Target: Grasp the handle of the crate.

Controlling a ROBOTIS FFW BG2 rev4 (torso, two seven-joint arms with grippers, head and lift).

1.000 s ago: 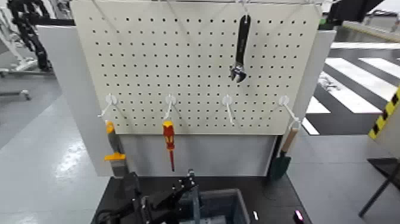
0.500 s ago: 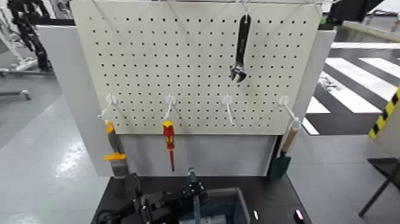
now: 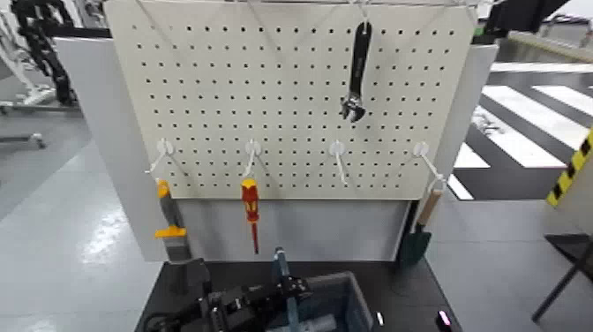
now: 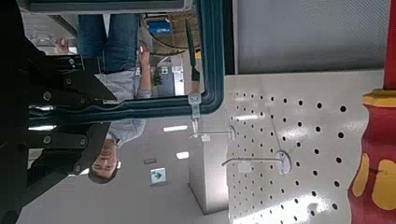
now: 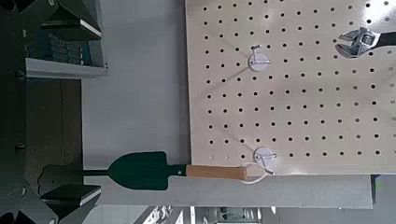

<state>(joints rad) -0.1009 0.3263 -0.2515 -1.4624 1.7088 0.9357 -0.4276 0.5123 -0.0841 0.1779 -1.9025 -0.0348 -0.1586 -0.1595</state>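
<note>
The dark blue-grey crate (image 3: 340, 296) sits on the black tabletop at the bottom centre of the head view. Its handle (image 3: 280, 265), a thin upright blue-grey bar, rises from the crate's left part. My left gripper (image 3: 281, 291) reaches in from the left and is shut on the handle low down. In the left wrist view the handle's bar (image 4: 159, 109) runs between the two dark fingers (image 4: 65, 84) of the left gripper (image 4: 107, 110). My right gripper (image 5: 65, 93) is open and empty, and only its fingertips show in the head view.
A cream pegboard (image 3: 291, 97) stands behind the crate, holding a black wrench (image 3: 356, 75), a red-and-yellow screwdriver (image 3: 251, 212), an orange-handled tool (image 3: 168, 221) and a green trowel (image 3: 419, 231). A person (image 4: 117, 65) shows in the left wrist view.
My left gripper moved right up to the handle and closed on it. The handle's top shifted slightly left and up.
</note>
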